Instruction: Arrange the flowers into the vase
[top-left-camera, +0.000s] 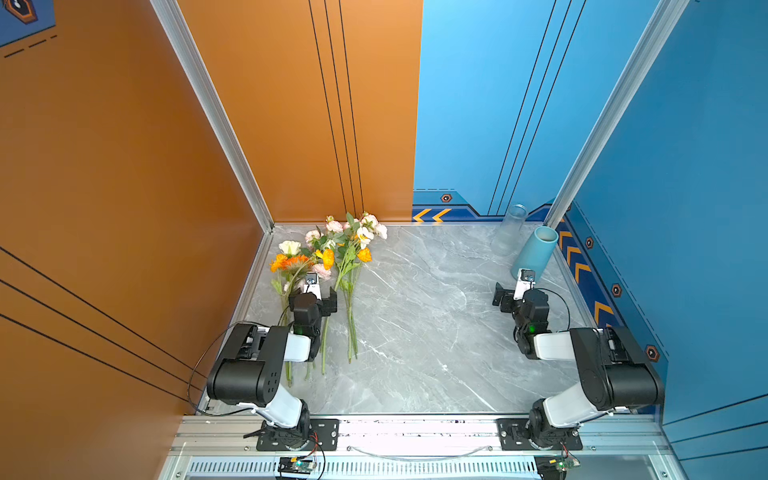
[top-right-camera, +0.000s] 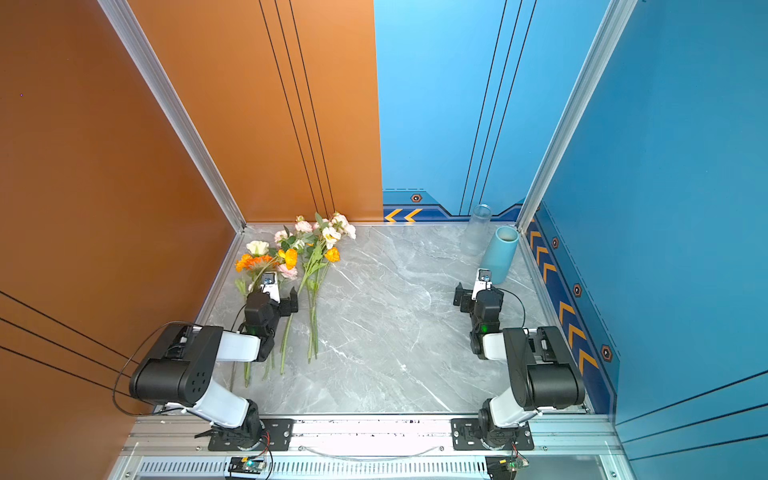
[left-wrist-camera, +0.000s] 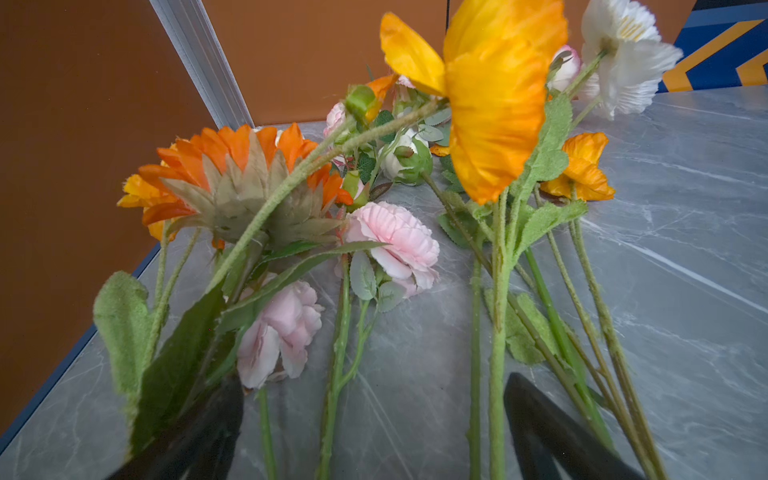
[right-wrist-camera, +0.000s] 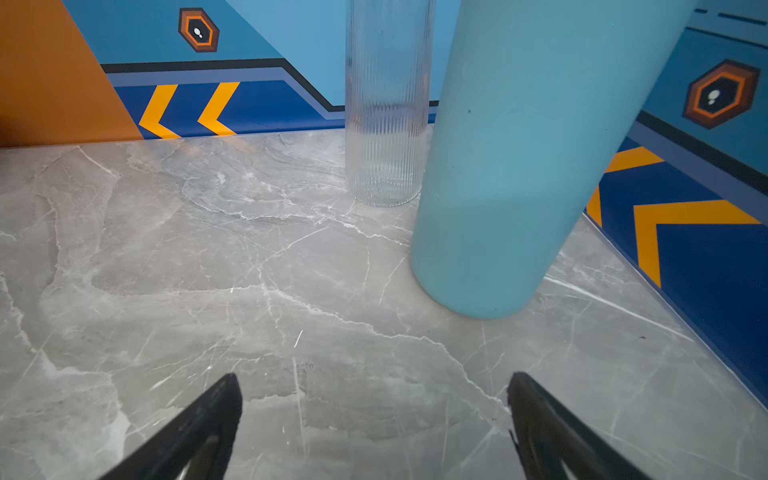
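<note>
Tangle is the worry here. The flowers (top-left-camera: 328, 253) lie in a loose heap at the far left of the table (top-left-camera: 415, 316), heads toward the far edge. Their stems (left-wrist-camera: 496, 332) cross one another. The left claw (left-wrist-camera: 374, 384) hangs right over them with its jaws wide apart and nothing gripped, a leaf (left-wrist-camera: 178, 365) draped against one side. Several stems run between those jaws, so closing now could, I reckon, catch two or three at once. It could also lift one and drag its neighbours along by their leaves.

The blue vase (right-wrist-camera: 519, 166) and the glass vase (right-wrist-camera: 388, 124) stand in the far right corner, well apart from the heap, so any stem faces a long carry across. The right claw (right-wrist-camera: 374, 380) sits empty near the blue one, jaws spread. Both vases are tall and slim, so a long stem levering on a rim might tip one. They stand just beside each other, so one could knock the other.

Textures now: fuzzy, flocked green stems, papery orange petals, ruffled pink heads, a frilly white one. Blue vase matte and smooth, glass one clear and finely ribbed. Table slick, grey, marble-veined.
</note>
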